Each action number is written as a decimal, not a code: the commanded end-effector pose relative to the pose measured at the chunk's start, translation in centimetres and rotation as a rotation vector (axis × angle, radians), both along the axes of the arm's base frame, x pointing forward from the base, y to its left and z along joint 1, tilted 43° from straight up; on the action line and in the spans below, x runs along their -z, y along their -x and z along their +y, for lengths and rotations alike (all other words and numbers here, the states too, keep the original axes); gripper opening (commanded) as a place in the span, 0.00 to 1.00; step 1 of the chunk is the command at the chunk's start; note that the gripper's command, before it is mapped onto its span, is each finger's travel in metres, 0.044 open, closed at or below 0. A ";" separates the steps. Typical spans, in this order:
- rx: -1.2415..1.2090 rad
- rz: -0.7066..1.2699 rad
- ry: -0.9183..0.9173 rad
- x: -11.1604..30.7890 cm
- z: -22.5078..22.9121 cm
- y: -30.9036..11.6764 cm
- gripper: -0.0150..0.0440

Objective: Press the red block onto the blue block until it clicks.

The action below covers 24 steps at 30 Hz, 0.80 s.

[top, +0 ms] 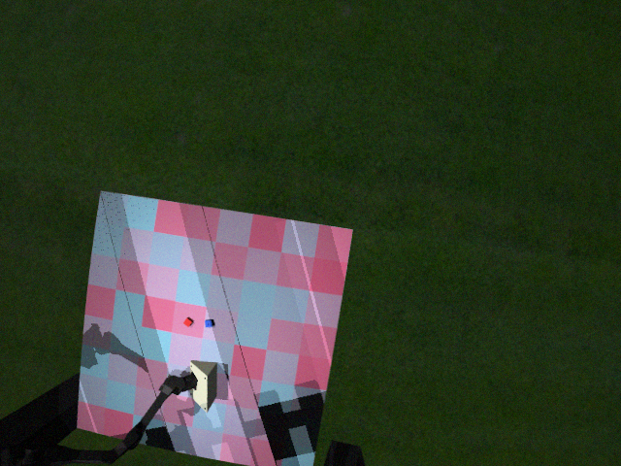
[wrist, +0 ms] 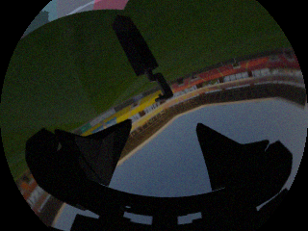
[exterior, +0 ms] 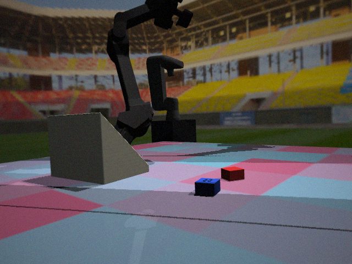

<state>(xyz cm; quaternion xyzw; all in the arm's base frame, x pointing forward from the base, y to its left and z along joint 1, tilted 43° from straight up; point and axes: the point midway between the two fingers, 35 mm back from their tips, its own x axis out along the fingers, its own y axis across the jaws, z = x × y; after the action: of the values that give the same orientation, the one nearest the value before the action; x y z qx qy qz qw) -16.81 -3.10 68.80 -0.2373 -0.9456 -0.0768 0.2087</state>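
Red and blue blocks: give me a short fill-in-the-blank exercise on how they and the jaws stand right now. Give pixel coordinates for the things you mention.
The red block (top: 187, 321) (exterior: 232, 174) rests on a square coloured ____. The block with small studs on its top is coloured ____. Between the jaws, which stand wide apart, there is ____. In the exterior view, the pale wedge (top: 199, 383) (exterior: 75, 147) stands to the ____ of both blocks.

Missing words: pink; blue; nothing; left.

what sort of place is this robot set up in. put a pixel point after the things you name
Probably a sports stadium: tiered rows of yellow seats (exterior: 256, 91) and red seats (exterior: 22, 100) rise behind a green grass field (top: 451, 125) (exterior: 256, 135) (wrist: 72, 87), under a ribbed stand roof (exterior: 56, 25).
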 end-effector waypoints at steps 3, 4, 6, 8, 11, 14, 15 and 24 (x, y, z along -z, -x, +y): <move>-0.010 0.029 0.029 -0.2 0.5 -0.3 1.00; -0.022 0.066 0.065 -0.4 1.0 -0.8 1.00; -0.027 0.149 0.166 -0.6 3.5 -2.1 1.00; -0.011 0.231 0.275 -0.7 6.6 -3.7 1.00; 0.012 0.356 0.423 -0.3 10.9 -6.3 1.00; 0.030 0.458 0.479 -0.3 13.1 -8.3 1.00; 0.037 0.502 0.518 -0.1 14.2 -9.3 1.00; 0.100 0.908 0.781 2.9 22.5 -18.9 1.00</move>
<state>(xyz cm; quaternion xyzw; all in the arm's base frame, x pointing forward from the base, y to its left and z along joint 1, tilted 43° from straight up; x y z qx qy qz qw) -0.81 17.48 66.79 -0.3424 -0.7486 0.3461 0.4501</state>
